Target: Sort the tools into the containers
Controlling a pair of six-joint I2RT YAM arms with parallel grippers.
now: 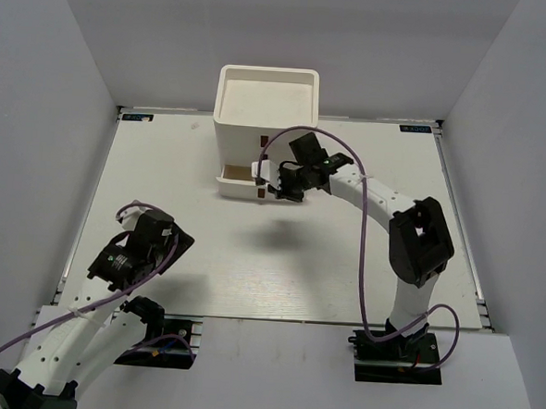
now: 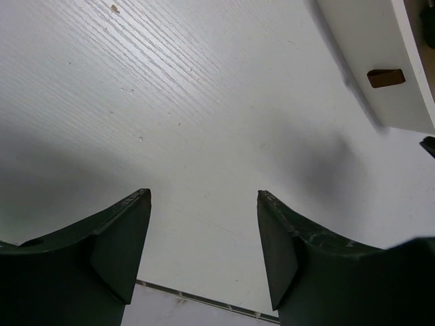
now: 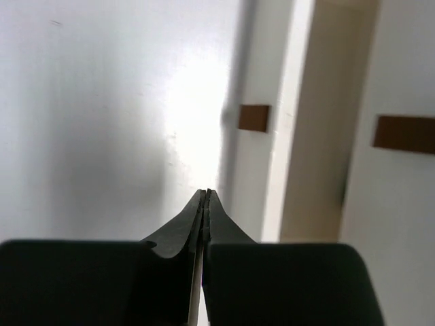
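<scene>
The white square organizer point(image 1: 266, 102) stands at the back centre of the table, its top tray showing bare. Its bottom drawer point(image 1: 238, 177) is pulled out a little. My right gripper point(image 1: 276, 187) is shut on nothing, just in front of that drawer. In the right wrist view the shut fingertips point(image 3: 206, 193) sit beside the drawer front point(image 3: 262, 173) with its brown tab point(image 3: 253, 117); a second tab point(image 3: 404, 134) shows on the body above. My left gripper point(image 1: 178, 240) is open and empty, low over the table's left. A dark green tool is in view in the drawer.
The left wrist view shows my open gripper point(image 2: 204, 197) over bare white table point(image 2: 204, 102), with the organizer's drawer tab point(image 2: 385, 78) at the upper right. White walls enclose the table on three sides. The table's near edge runs close behind the left fingers.
</scene>
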